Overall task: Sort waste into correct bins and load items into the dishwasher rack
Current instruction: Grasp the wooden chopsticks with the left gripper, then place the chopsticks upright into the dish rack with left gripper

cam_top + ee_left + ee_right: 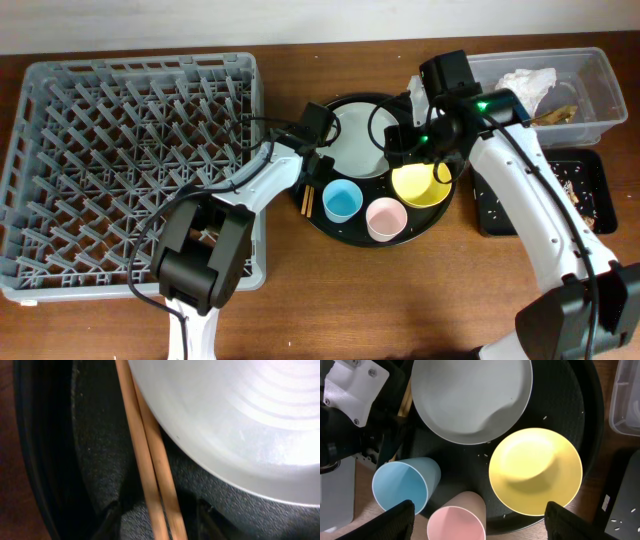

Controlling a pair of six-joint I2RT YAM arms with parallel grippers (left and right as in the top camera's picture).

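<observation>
Chopsticks (150,460) on round black tray (95,460), at 8 o'clock of plate (235,415), lie between parted jaws of left gripper (157,527): apparently the pickup step. Next: close, lift, carry to rack (130,160) at 9 o'clock. Right gripper (480,522) hangs wide open, empty, above tray.

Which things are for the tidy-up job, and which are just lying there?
For the job: grey rack, white plate, yellow bowl, blue cup, pink cup, chopsticks, napkin, clear tub, black rectangular tray.
Just there: round black tray, wooden table.
</observation>
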